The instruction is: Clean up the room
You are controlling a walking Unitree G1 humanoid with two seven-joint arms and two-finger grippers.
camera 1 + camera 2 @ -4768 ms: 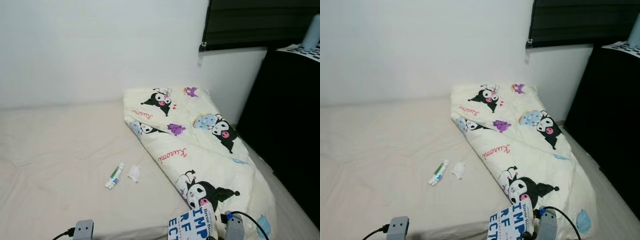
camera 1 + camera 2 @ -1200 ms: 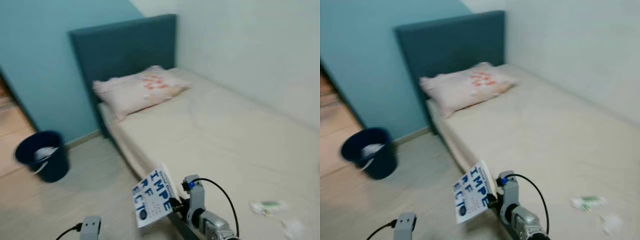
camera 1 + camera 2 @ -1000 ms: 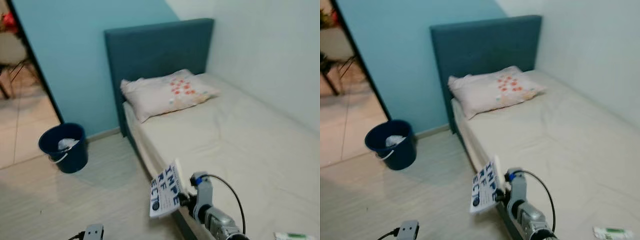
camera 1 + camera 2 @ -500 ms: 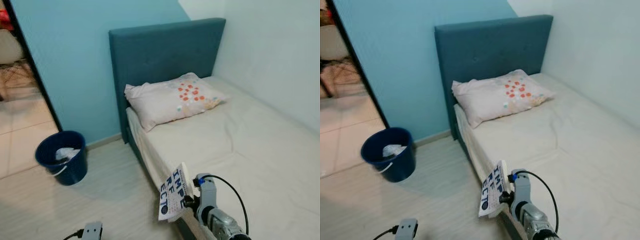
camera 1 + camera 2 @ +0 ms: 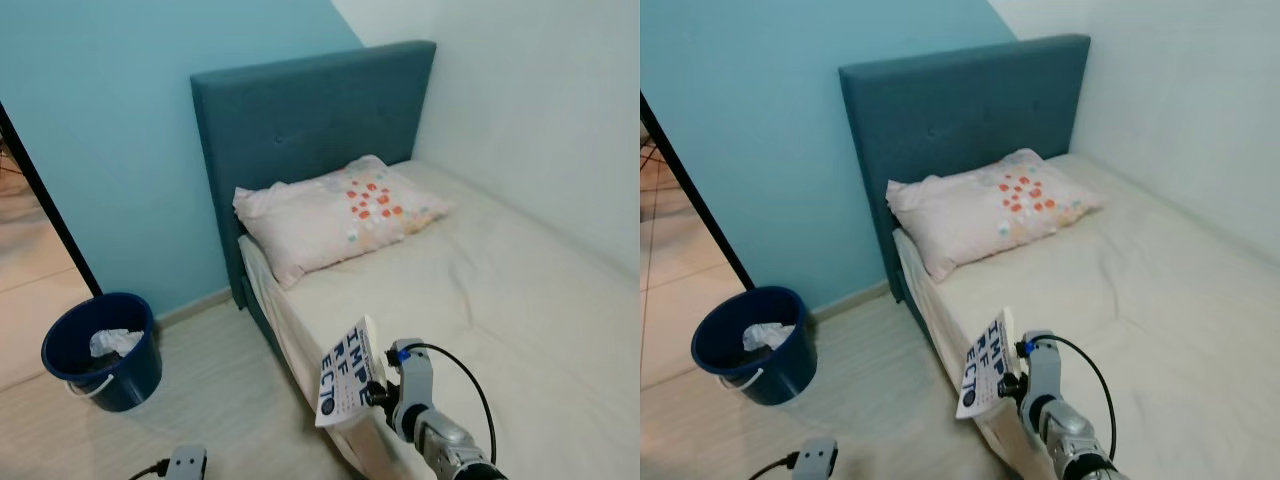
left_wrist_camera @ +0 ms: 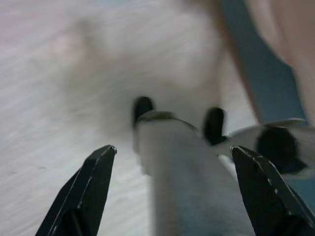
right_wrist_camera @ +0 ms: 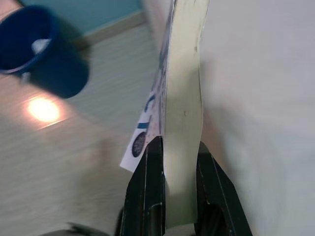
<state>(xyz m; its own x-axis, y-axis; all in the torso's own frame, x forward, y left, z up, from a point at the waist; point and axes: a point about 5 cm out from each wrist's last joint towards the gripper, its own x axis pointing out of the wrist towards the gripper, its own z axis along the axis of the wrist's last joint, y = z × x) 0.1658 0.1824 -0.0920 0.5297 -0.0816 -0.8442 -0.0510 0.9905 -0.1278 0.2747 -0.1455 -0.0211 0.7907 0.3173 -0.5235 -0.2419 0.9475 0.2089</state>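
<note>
My right gripper (image 5: 372, 392) is shut on a white book (image 5: 342, 383) with blue cover letters, held upright over the near edge of the bed (image 5: 480, 300). In the right wrist view the book (image 7: 179, 98) stands edge-on between the two black fingers (image 7: 147, 189). My left gripper (image 6: 172, 189) hangs low over the pale floor, its fingers (image 6: 91, 189) spread wide with nothing between them. A dark blue bucket (image 5: 98, 350) holding crumpled white paper sits on the floor left of the bed, and shows as the bucket (image 7: 42, 51) in the right wrist view.
A pale pillow (image 5: 335, 215) with orange dots lies against the teal headboard (image 5: 300, 120). A doorway (image 5: 30, 250) opens at far left beside the blue wall. A white wall runs along the bed's far side. Pale wood floor (image 5: 200, 400) lies between bucket and bed.
The camera has swung left from the folded cartoon blanket and small litter to the head of the bed. The book stays in my right gripper throughout.
</note>
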